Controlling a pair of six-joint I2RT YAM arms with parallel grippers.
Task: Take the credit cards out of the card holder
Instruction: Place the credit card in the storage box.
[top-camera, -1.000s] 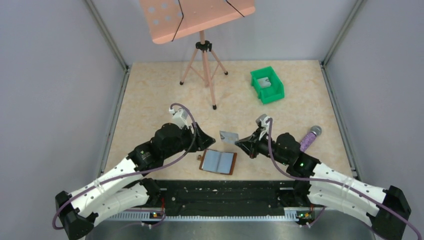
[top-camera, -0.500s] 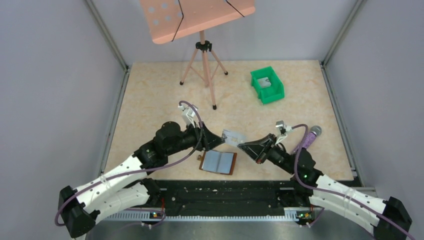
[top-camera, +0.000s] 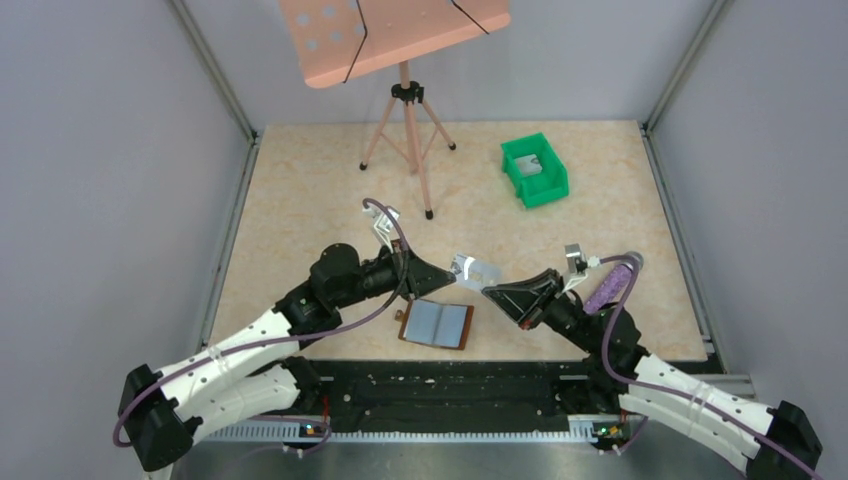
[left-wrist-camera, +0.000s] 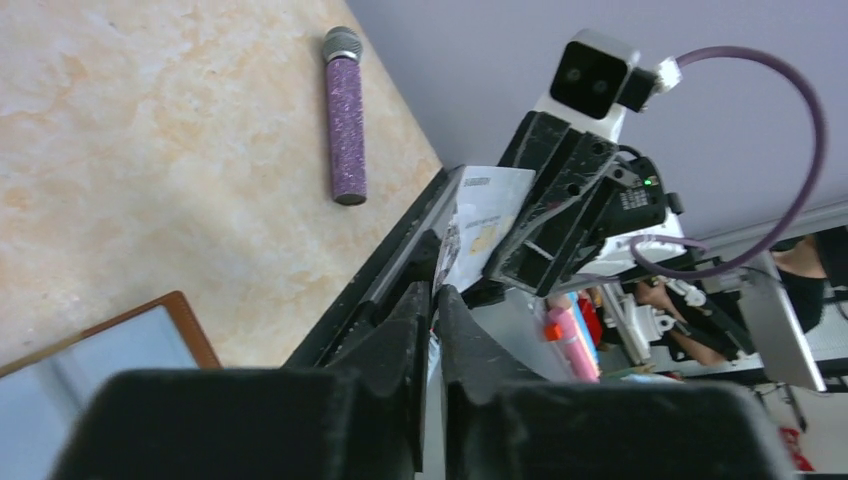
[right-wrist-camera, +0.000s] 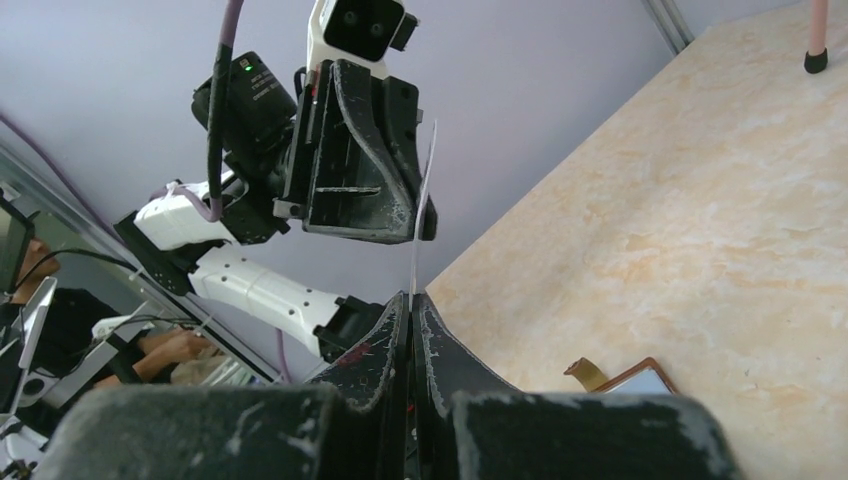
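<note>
A light grey credit card (top-camera: 478, 268) hangs in the air between my two grippers, above the table. My right gripper (top-camera: 487, 291) is shut on its right edge; in the right wrist view the card (right-wrist-camera: 424, 190) shows edge-on, rising from the closed jaws (right-wrist-camera: 412, 296). My left gripper (top-camera: 452, 268) is closed down on the card's opposite edge. In the left wrist view the card (left-wrist-camera: 485, 215) runs into the narrow slit at the fingertips (left-wrist-camera: 436, 292). The brown card holder (top-camera: 437, 324) lies open on the table just below, blue-grey panels up (left-wrist-camera: 110, 350).
A purple microphone (top-camera: 612, 283) lies on the table behind my right arm. A green bin (top-camera: 546, 190) at the back right holds another grey card (top-camera: 530, 166). A pink music stand's tripod (top-camera: 420, 150) stands at the back middle.
My left gripper has reached right to the raised card and closed on its edge. My right arm has shifted the card slightly right and stayed shut on it.
</note>
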